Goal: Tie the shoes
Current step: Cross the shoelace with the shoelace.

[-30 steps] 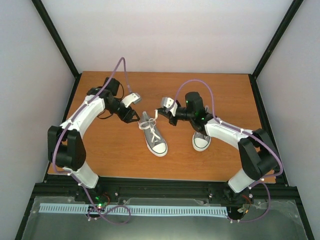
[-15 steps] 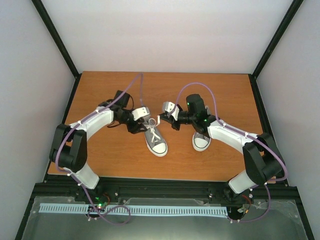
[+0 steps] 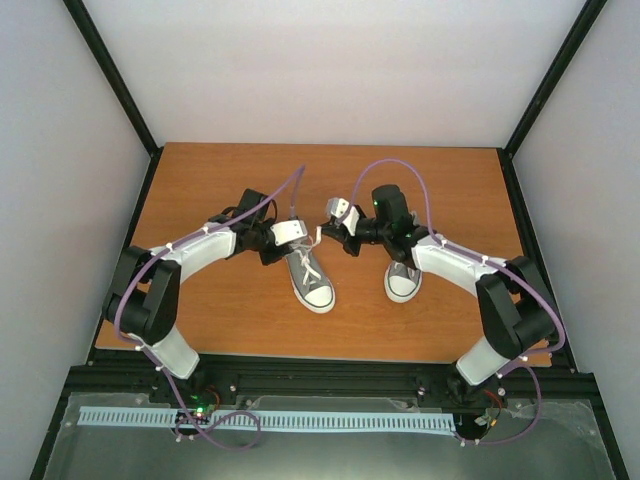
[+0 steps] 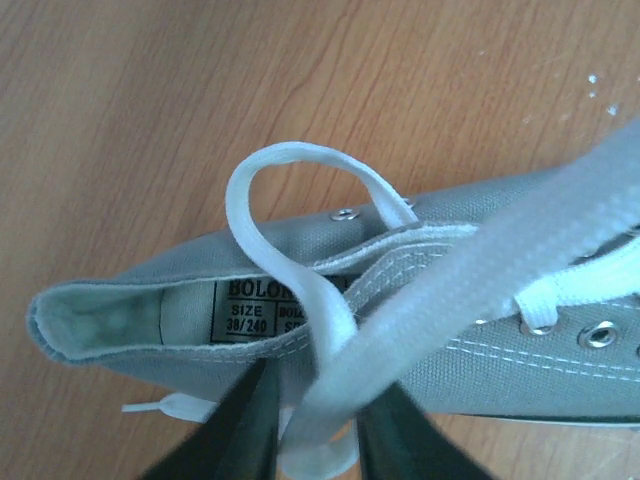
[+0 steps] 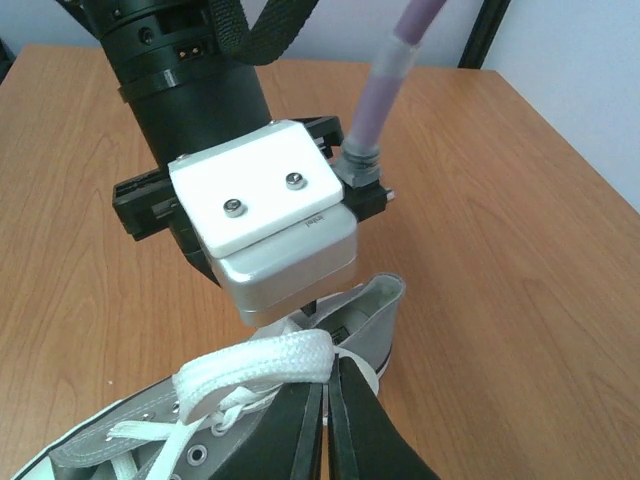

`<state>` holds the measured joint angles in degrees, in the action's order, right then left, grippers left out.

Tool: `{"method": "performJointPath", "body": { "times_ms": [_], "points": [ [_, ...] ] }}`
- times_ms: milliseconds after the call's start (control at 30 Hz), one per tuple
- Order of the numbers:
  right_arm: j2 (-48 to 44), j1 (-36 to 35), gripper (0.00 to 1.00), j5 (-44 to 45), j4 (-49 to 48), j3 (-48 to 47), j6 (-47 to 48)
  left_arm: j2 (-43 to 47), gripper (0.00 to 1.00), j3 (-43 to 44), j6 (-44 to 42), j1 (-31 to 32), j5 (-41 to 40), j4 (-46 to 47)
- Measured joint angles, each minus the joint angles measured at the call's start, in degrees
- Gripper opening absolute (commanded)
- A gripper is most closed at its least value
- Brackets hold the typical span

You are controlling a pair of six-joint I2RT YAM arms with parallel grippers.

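Observation:
Two grey canvas sneakers with white toe caps lie on the wooden table (image 3: 225, 305): one in the middle (image 3: 313, 282), one further right (image 3: 402, 283), partly under my right arm. My right gripper (image 3: 322, 237) is shut on a folded loop of the middle shoe's white lace (image 5: 255, 365) and holds it up above the tongue; its tips (image 5: 327, 368) are pressed together. My left gripper (image 3: 288, 247) sits at the shoe's heel opening (image 4: 120, 315). Its fingers (image 4: 250, 425) stand apart, with a lace strand (image 4: 480, 285) running between them. A second lace loop (image 4: 262, 185) arches over the opening.
The left arm's wrist camera block (image 5: 265, 235) hangs right above the shoe's heel, close in front of my right gripper. Black frame posts and white walls enclose the table. Bare wood lies to the left (image 3: 200, 200) and at the back.
My left gripper has swung right from beside the shoe to over its heel opening, around the lace. My right gripper has stayed put, holding the lace loop.

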<state>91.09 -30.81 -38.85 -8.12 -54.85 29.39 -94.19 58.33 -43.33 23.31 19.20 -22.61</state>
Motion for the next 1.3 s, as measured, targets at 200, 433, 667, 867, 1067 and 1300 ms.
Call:
{"method": "performJointPath", "body": {
  "times_ms": [200, 433, 667, 867, 1067, 1300],
  "points": [
    [1.29, 0.52, 0.03, -0.31, -1.05, -1.01, -1.84, -0.02, 0.01, 0.7, -0.24, 0.07, -0.31, -2.21],
    [10.27, 0.59, 0.03, 1.38, -1.44, -8.33, -8.2, -0.02, 0.01, 8.0, 1.27, 0.07, 1.75, -9.4],
    [20.96, 0.68, 0.03, 3.43, -0.33, -17.31, -15.34, 0.07, 0.01, 11.76, 2.32, 0.04, 3.82, -16.37],
    [30.51, 0.68, 0.27, 2.23, 6.8, -29.03, -17.59, 0.31, 0.01, 14.6, 3.96, -0.74, 7.13, -20.44],
    [31.04, 1.05, 0.5, 2.95, 13.2, -26.6, -16.2, 0.94, 0.01, 16.11, 5.88, -1.46, 8.94, -20.92],
    [22.32, 2.73, 0.55, 5.51, 16.52, -17.03, -11.72, 0.96, 0.01, 16.28, 6.56, -1.68, 9.2, -21.2]
  ]
}}
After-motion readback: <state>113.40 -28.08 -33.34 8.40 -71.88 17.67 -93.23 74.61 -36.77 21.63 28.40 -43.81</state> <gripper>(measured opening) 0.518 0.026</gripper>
